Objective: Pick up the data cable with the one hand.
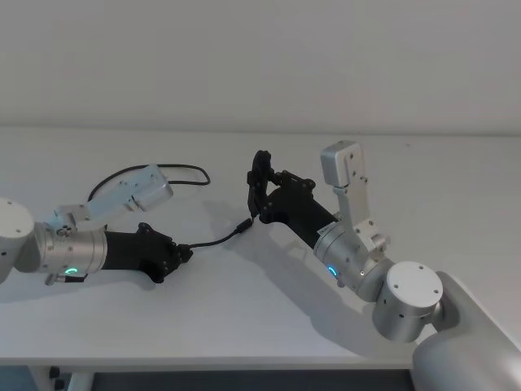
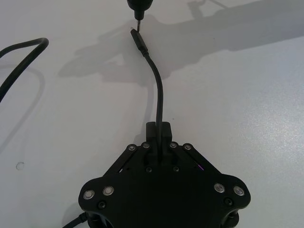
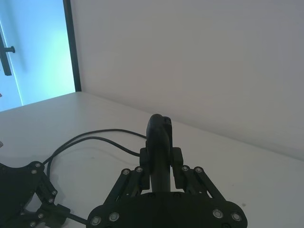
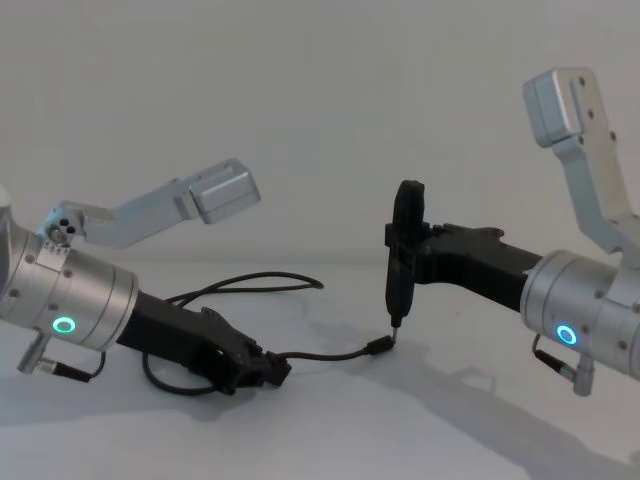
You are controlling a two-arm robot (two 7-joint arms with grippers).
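Observation:
The data cable is a thin black cord on the white table. My left gripper, blocky with a green-ringed silver wrist, sits low over the table, shut on the cord a short way behind its plug. Beyond the fingers the plug end sticks out close to the tabletop. The rest of the cord loops back behind my left arm. My right gripper is shut on a slim upright black tool, whose metal pin tip hangs just above the plug.
A plain white wall runs behind the table. In the right wrist view the cord's loop lies on the table between the two grippers, well short of a dark frame and a window.

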